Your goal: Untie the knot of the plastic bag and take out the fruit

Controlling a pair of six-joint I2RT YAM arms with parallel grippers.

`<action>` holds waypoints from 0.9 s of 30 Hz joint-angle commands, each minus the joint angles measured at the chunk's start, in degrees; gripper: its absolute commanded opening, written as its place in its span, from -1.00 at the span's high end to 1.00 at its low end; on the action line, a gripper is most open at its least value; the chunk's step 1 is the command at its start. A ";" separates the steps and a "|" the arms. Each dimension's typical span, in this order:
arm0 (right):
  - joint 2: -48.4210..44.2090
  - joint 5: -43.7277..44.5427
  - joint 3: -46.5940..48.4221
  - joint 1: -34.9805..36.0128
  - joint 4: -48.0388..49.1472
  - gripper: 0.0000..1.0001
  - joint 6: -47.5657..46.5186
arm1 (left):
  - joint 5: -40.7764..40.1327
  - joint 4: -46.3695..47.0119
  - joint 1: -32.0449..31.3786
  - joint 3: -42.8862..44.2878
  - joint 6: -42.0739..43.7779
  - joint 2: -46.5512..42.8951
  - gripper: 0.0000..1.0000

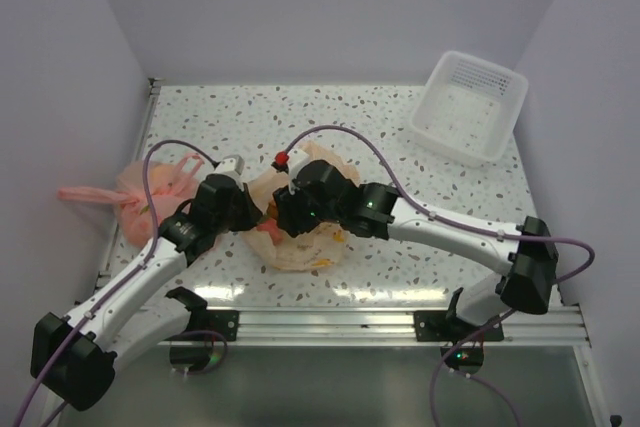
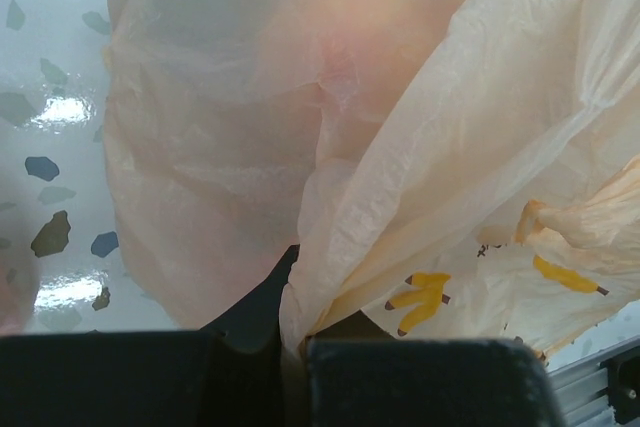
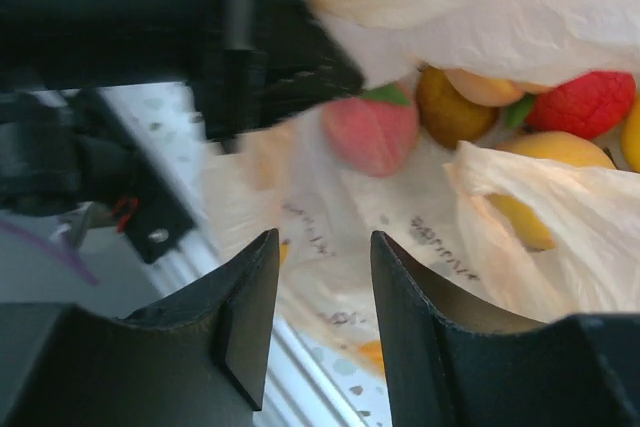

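Observation:
The pale peach-orange plastic bag (image 1: 303, 243) lies at the table's middle between both grippers. My left gripper (image 1: 252, 213) is shut on a fold of the bag's film (image 2: 330, 247), pinched between its jaws (image 2: 292, 345). My right gripper (image 1: 287, 217) is open and empty, its jaws (image 3: 325, 282) just above the bag's printed film (image 3: 400, 237). In the right wrist view the bag gapes and shows fruit: a pink one (image 3: 370, 133), a brownish one (image 3: 446, 107), a red strawberry (image 3: 585, 103) and a yellow one (image 3: 545, 152). No knot shows in any view.
A pinker, salmon-red bag (image 1: 148, 191) with tied handles sits at the left wall. A white plastic basket (image 1: 470, 107) stands at the back right. The aluminium rail (image 1: 400, 322) runs along the table's near edge.

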 commanded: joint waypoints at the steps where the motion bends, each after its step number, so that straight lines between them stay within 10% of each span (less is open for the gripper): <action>1: 5.35 1.19 -3.99 -4.59 3.58 0.10 1.55 | 0.09 2.02 -0.14 -0.59 0.55 -1.29 1.00; 9: -7.63 13.32 -25.69 -14.90 6.93 0.05 13.51 | 0.35 2.45 -0.14 -1.47 1.51 -2.00 1.00; 27: 4.64 19.12 -10.43 -5.76 11.06 -0.97 5.08 | 3.34 5.97 -1.37 -2.35 1.25 -1.65 1.00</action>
